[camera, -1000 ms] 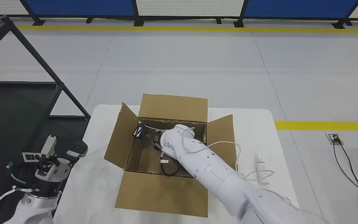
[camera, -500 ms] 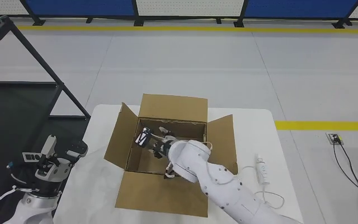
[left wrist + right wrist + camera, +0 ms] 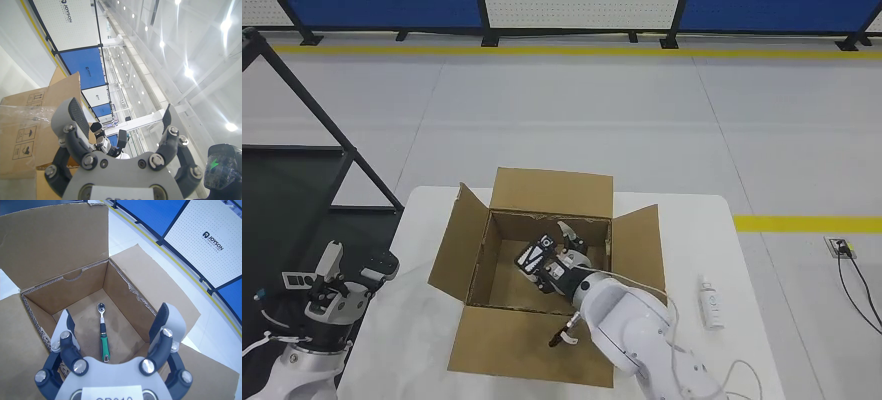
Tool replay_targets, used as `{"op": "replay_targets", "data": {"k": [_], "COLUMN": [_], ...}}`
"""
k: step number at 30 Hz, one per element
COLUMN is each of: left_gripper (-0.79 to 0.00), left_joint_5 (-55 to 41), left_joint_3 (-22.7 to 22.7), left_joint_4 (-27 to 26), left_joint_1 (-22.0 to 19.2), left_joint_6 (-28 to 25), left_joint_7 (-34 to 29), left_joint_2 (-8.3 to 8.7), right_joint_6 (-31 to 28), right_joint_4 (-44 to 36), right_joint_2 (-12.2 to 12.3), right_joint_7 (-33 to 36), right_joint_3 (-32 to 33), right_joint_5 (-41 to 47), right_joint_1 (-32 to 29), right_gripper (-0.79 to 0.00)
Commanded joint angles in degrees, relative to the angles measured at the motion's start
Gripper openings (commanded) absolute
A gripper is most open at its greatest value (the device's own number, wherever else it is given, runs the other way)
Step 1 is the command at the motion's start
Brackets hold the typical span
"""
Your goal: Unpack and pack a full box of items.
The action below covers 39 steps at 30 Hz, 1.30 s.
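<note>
- The cardboard box stands on the white bench with all four flaps folded outward and its top open.
- In the right wrist view, a ratchet wrench lies flat on the bare floor of the box. Its green handle is nearer the camera and its metal head points away, toward the far wall. It touches none of the walls.
- The right pincer hangs above the opening, over the wrench and apart from it. Its fingers are spread wide and grip nothing, and the dark ridged pads face each other across the gap.
- From the top view, the right pincer sits over the box interior, toward the rear right part. The white arm runs back over the box's near right corner.
- The left pincer is well apart from the box, off the bench's left edge beside a dark floor area.
- In its own wrist view, the left pincer points up toward the ceiling lights. Its fingers are splayed wide and carry nothing.
- An outer side of the box, with a strip of clear tape across it, is just beside it in that view.
- A slim white item lies on the bench to the right of the box, clear of the right flap.
</note>
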Motion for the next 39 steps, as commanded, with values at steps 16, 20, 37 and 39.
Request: {"op": "replay_targets", "data": {"k": [16, 20, 37, 39], "left_gripper": [0.000, 0.000, 0.000, 0.000], "left_joint_5": [0.0, 0.0, 0.0, 0.0], "left_joint_3": [0.0, 0.0, 0.0, 0.0], "left_joint_4": [0.0, 0.0, 0.0, 0.0], "left_joint_1": [0.0, 0.0, 0.0, 0.0], "left_joint_6": [0.0, 0.0, 0.0, 0.0], "left_joint_7": [0.0, 0.0, 0.0, 0.0], "left_joint_2": [0.00, 0.00, 0.00, 0.00], "right_joint_6": [7.8, 9.3, 10.3, 7.3], "right_joint_4": [-13.6, -23.9, -17.0, -14.0], "right_joint_2": [1.1, 2.2, 4.2, 4.5], "right_joint_7": [-9.2, -12.1, -5.1, -1.2], "right_joint_3": [12.6, 22.5, 48.7, 48.9], "right_joint_5": [2.8, 4.4, 12.1, 12.1], "right_joint_1": [-10.3, -19.3, -35.2, -33.7], "right_gripper": [0.000, 0.000, 0.000, 0.000]}}
